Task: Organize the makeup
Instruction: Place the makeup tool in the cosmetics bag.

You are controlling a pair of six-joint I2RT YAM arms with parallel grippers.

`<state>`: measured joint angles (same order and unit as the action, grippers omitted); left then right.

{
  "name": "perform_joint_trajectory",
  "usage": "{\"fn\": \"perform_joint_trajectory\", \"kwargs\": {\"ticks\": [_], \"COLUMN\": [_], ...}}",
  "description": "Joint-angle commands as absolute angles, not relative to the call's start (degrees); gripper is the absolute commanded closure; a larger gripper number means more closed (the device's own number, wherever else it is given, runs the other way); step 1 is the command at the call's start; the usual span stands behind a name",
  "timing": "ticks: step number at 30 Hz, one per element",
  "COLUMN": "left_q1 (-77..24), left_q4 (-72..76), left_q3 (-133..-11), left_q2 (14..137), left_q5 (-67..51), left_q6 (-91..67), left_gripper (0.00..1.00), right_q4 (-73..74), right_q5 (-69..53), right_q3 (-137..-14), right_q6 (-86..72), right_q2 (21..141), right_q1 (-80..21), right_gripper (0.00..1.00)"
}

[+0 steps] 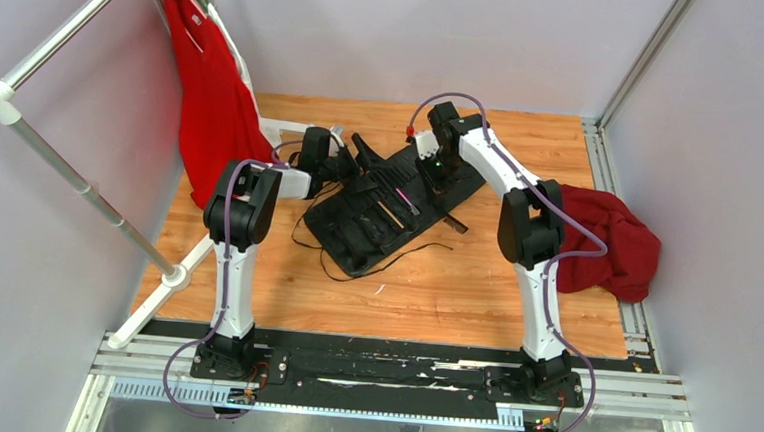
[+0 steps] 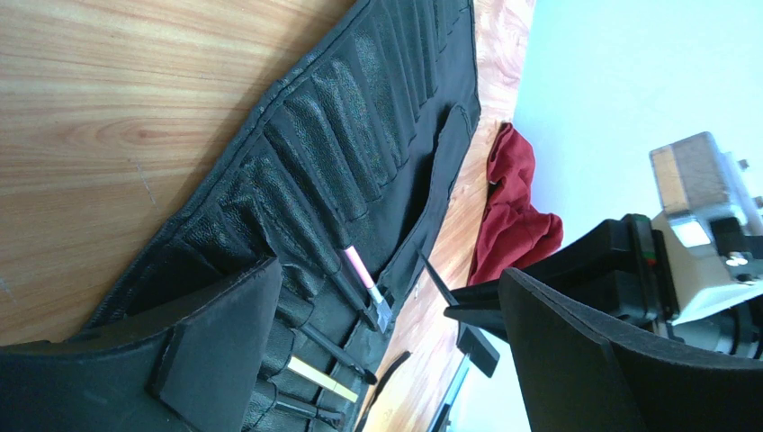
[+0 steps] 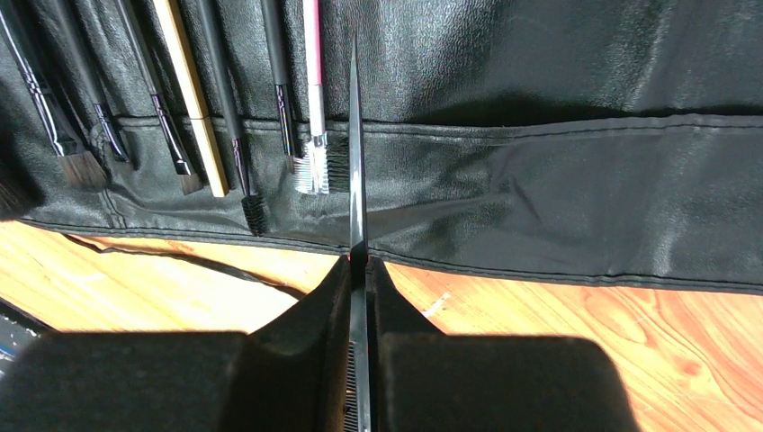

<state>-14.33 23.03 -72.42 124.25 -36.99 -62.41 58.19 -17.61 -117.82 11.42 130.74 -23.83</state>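
The black slotted roll (image 1: 356,240) lies open in the middle of the table. Several makeup brushes sit in its slots, among them a pink one (image 3: 312,72), a tan one (image 3: 186,90) and black ones (image 3: 222,99). My right gripper (image 3: 358,265) is shut on a thin black pointed makeup tool (image 3: 354,135) with comb teeth. It holds the tool's tip over the roll (image 3: 558,54), just right of the pink brush. My left gripper (image 2: 391,274) is open and empty, low over the roll's (image 2: 360,117) middle. From there the pink brush (image 2: 358,267) and the held tool (image 2: 438,281) show.
A dark red cloth (image 1: 607,240) lies at the table's right edge. A red garment (image 1: 210,95) hangs on a white rack (image 1: 79,182) at the left. Black cords (image 1: 315,257) trail from the roll onto the wood. Both grippers (image 1: 361,170) (image 1: 431,169) work close together.
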Motion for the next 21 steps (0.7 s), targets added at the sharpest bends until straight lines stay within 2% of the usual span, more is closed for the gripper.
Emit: {"fn": "perform_joint_trajectory", "kwargs": {"ticks": [1, 21], "left_q1": [-13.38, -13.43], "left_q4": [18.01, 17.95], "left_q3": [-71.33, -70.95], "left_q2": [123.66, 123.79], "left_q5": [-35.83, -35.82], "left_q6": [-61.34, -61.19], "left_gripper": [0.02, 0.02], "right_q4": [60.74, 61.11], "right_q5": [-18.72, -19.15], "right_q3": [-120.82, -125.16], "right_q6": [12.59, 12.61], "right_q2": [132.88, 137.64], "right_q1": [-22.94, -22.34], "right_gripper": [0.99, 0.99]}}
